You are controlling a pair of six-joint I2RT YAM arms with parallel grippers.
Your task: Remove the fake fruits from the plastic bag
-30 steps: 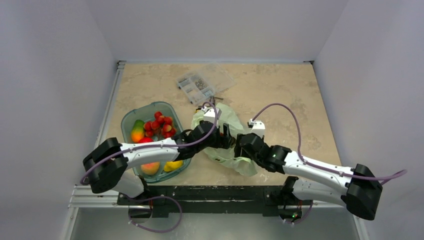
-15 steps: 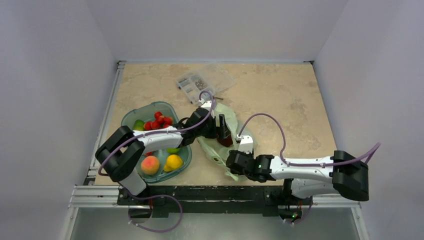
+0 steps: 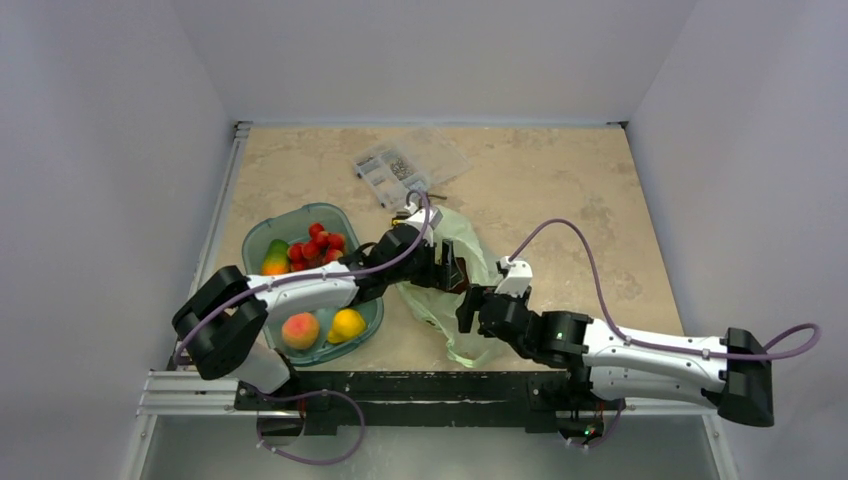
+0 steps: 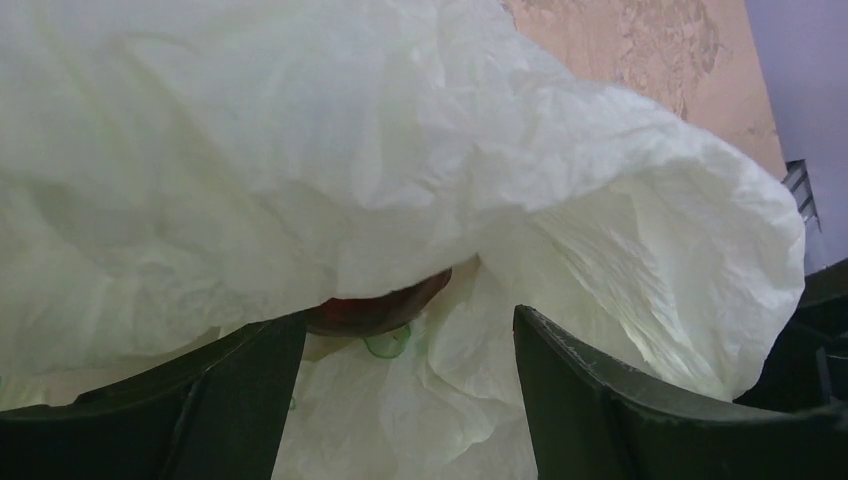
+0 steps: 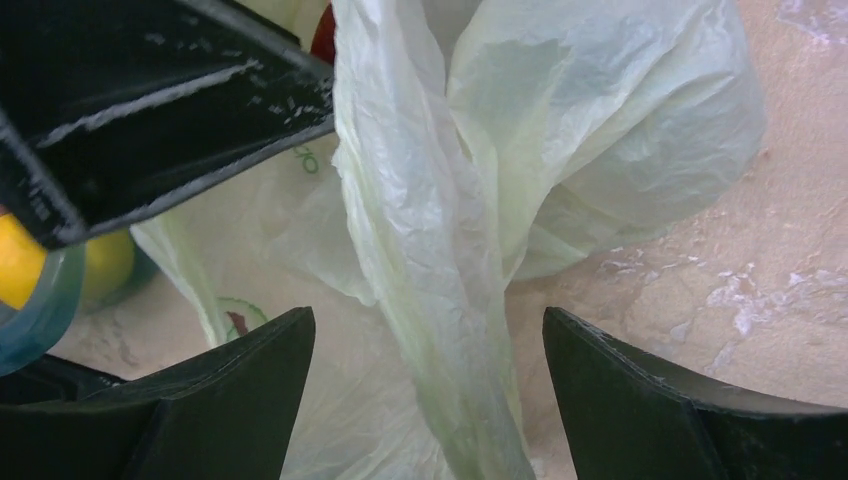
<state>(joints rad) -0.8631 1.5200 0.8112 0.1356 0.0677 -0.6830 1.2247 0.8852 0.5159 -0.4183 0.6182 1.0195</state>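
Note:
The pale green plastic bag [image 3: 470,250] lies crumpled at the table's middle. My left gripper [image 3: 447,270] is open over its mouth. In the left wrist view the left gripper [image 4: 410,335] straddles bag folds [image 4: 400,150]. A dark red round fruit [image 4: 385,305] peeks from under a fold just beyond the jaws. My right gripper [image 3: 468,306] is open at the bag's near side. In the right wrist view the right gripper [image 5: 430,340] has a twisted strand of the bag [image 5: 440,260] between its jaws, ungripped. The grape bunch is hidden.
A teal oval tray [image 3: 262,238] at the left holds a strawberry cluster [image 3: 318,245], a peach [image 3: 300,330], a yellow fruit [image 3: 347,323] and a green-orange piece [image 3: 275,260]. A clear parts box [image 3: 410,165] lies behind the bag. The tray's edge [image 5: 35,310] shows in the right wrist view.
My right gripper dropped toward the bag's near end, then came back up a little to its near side. My left gripper stayed at the bag's mouth, shifting slightly right.

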